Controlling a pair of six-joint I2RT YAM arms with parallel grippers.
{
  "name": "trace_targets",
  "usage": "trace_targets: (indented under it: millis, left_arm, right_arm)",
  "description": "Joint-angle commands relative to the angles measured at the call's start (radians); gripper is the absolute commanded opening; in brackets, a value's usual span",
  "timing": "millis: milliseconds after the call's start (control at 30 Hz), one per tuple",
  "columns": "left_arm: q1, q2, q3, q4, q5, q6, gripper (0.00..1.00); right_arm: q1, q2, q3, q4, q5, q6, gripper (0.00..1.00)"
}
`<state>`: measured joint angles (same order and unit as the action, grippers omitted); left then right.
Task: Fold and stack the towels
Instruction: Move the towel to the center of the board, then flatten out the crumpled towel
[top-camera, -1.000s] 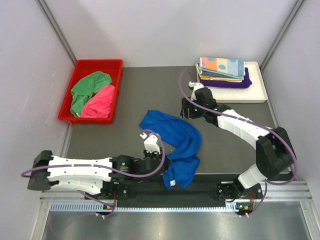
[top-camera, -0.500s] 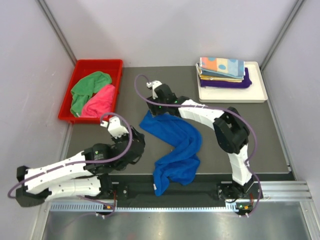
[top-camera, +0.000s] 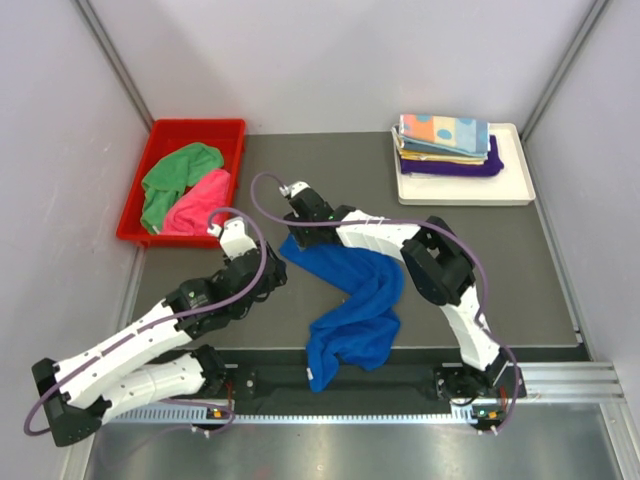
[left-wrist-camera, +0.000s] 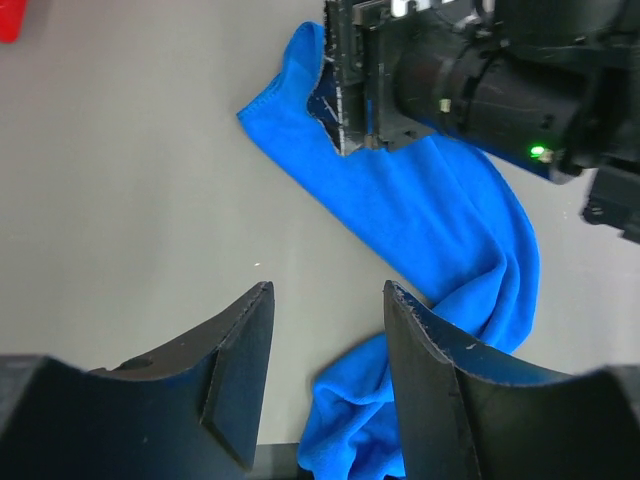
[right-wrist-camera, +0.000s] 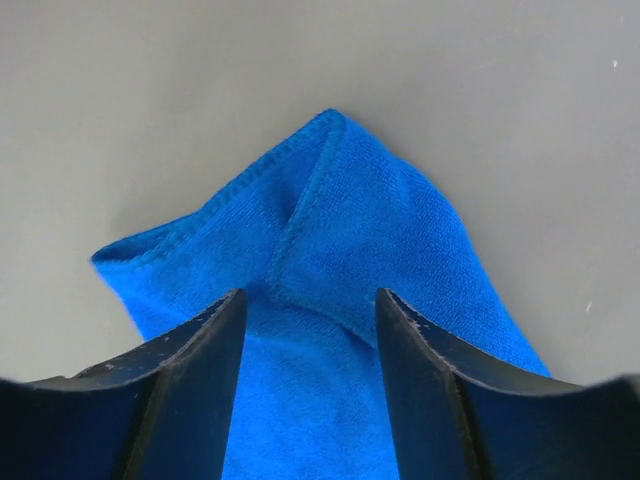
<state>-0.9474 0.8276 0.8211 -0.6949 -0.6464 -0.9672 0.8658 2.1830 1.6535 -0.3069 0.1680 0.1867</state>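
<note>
**Blue towel** (top-camera: 358, 300) lies rumpled at mid-bench (top-camera: 530, 260), trailing from 11 o'clock to 6 o'clock. My right jaws stand partly apart, astride its 11 o'clock corner without pinching it. My left jaws, wide with nothing between them, hover off its 9 o'clock side. Green towel (top-camera: 168, 180) and pink towel (top-camera: 200, 207) lie in the bin (top-camera: 196, 124) at 10 o'clock. A folded stack (top-camera: 445, 145) sits on the tray (top-camera: 515, 188) at 1 o'clock.

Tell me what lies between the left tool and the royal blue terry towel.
Only bare grey mat separates left tool and towel; left wrist view shows it.
</note>
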Motion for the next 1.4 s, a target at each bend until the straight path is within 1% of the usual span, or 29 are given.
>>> trace_targets:
  millis: [0, 100, 133, 300, 467, 600, 667, 700, 800, 900, 1033, 1167, 1200, 1300, 1367]
  left_arm:
    - [0.028, -0.016, -0.017, 0.084, 0.056, 0.053, 0.53]
    - [0.042, -0.028, -0.027, 0.092, 0.074, 0.059, 0.53]
    - [0.044, -0.034, -0.031, 0.092, 0.076, 0.061, 0.53]
    - [0.050, -0.042, -0.045, 0.092, 0.091, 0.059, 0.53]
    - [0.053, -0.051, -0.057, 0.092, 0.097, 0.056, 0.53]
    - [0.053, -0.051, -0.057, 0.084, 0.099, 0.056, 0.52]
    - [0.055, -0.053, -0.057, 0.080, 0.097, 0.055, 0.52]
    - [0.055, -0.056, -0.060, 0.081, 0.097, 0.055, 0.52]
    - [0.056, -0.056, -0.063, 0.080, 0.096, 0.051, 0.52]
    - [0.058, -0.051, -0.076, 0.086, 0.096, 0.044, 0.52]
    - [0.065, -0.035, -0.085, 0.112, 0.105, 0.041, 0.53]
    - [0.088, 0.005, -0.088, 0.166, 0.148, 0.053, 0.53]
    - [0.093, 0.030, -0.083, 0.190, 0.154, 0.061, 0.53]
    - [0.122, 0.085, -0.074, 0.248, 0.191, 0.080, 0.53]
    - [0.153, 0.119, -0.066, 0.277, 0.212, 0.090, 0.53]
  right_arm:
    - [0.018, 0.021, 0.063, -0.011, 0.059, 0.019, 0.52]
    - [0.018, 0.032, 0.066, -0.003, 0.088, 0.023, 0.46]
    - [0.018, 0.029, 0.063, -0.001, 0.103, 0.025, 0.42]
    - [0.018, 0.015, 0.055, 0.026, 0.131, 0.031, 0.37]
    - [0.015, -0.012, 0.037, 0.063, 0.125, 0.039, 0.37]
    - [0.009, 0.004, 0.066, 0.051, 0.116, 0.045, 0.28]
    - [0.007, 0.003, 0.065, 0.055, 0.111, 0.048, 0.25]
    - [0.006, 0.001, 0.065, 0.055, 0.110, 0.049, 0.21]
    - [0.001, -0.011, 0.054, 0.058, 0.116, 0.054, 0.14]
    - [-0.013, -0.054, 0.020, 0.071, 0.128, 0.060, 0.11]
    - [-0.048, -0.127, -0.029, 0.083, 0.096, 0.068, 0.12]
    - [-0.089, -0.198, -0.080, 0.084, 0.071, 0.076, 0.09]
    - [-0.106, -0.230, -0.110, 0.088, 0.059, 0.076, 0.06]
    - [-0.140, -0.294, -0.168, 0.083, 0.068, 0.083, 0.01]
    - [-0.163, -0.334, -0.208, 0.083, 0.067, 0.097, 0.00]
